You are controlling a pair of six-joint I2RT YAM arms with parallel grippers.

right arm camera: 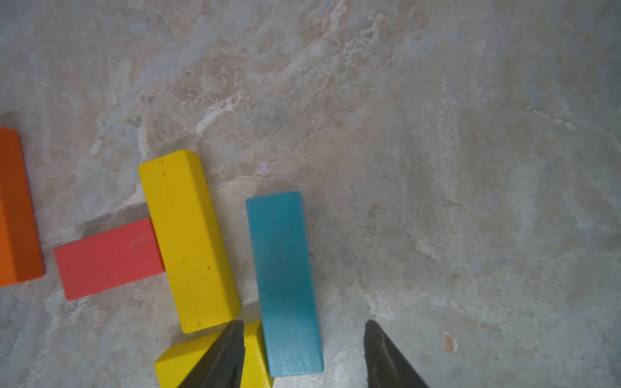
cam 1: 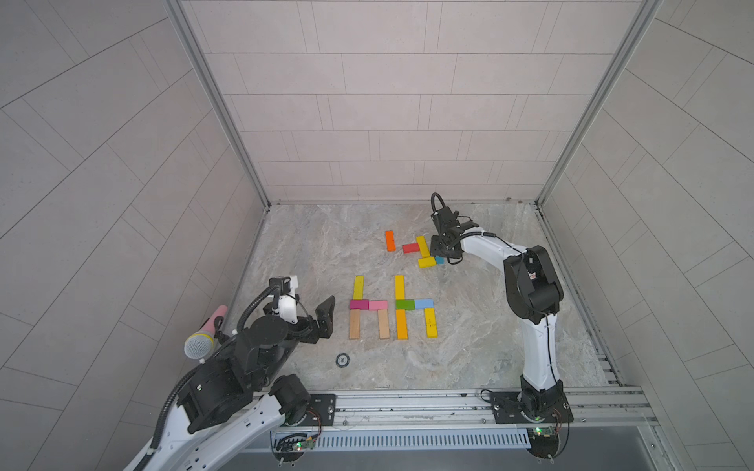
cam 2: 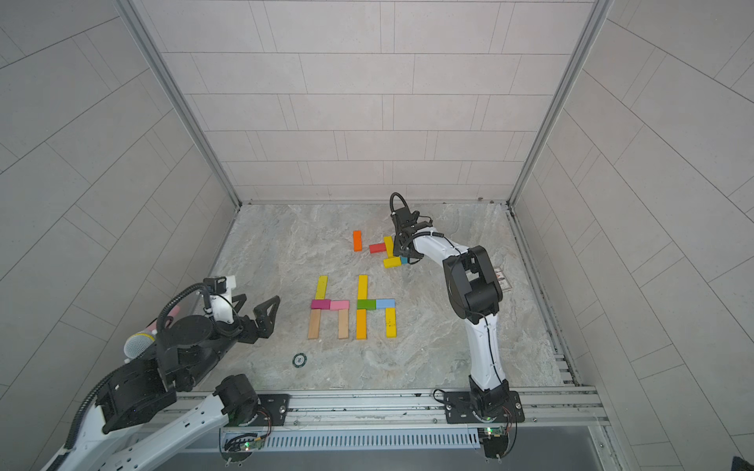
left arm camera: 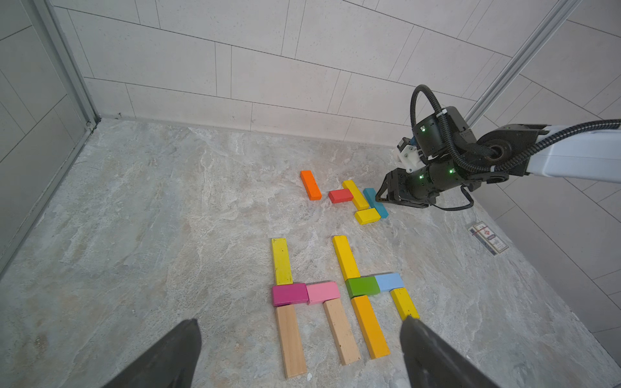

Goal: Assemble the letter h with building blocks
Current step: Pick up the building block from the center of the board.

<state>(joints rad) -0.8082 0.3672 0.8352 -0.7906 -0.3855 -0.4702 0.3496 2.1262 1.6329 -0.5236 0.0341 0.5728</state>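
Observation:
Two h shapes of building blocks lie side by side mid-table. One has a lime-yellow bar (cam 1: 358, 287), magenta (cam 1: 359, 304), pink (cam 1: 378, 304) and two plain wood bars (cam 1: 354, 323). Beside it, the second has a yellow bar (cam 1: 399, 287), green (cam 1: 404, 304), light blue (cam 1: 423, 303), an amber bar (cam 1: 402, 324) and a yellow leg (cam 1: 430, 322). Farther back lie loose orange (cam 1: 390, 240), red (cam 1: 410, 248), long yellow (right arm camera: 188, 235), short yellow (left arm camera: 367, 216) and teal (right arm camera: 285, 278) blocks. My right gripper (right arm camera: 304, 322) is low over the teal block, straddling its near end, with a gap on one side. My left gripper (left arm camera: 300, 319) hangs open, left of the h shapes.
A microphone (cam 1: 202, 340) lies at the table's left edge behind the left arm. A small round token (cam 1: 342, 360) sits near the front. A printed white card (left arm camera: 488, 238) lies by the right wall. Walls close three sides; a metal rail (cam 1: 408, 401) runs along the front.

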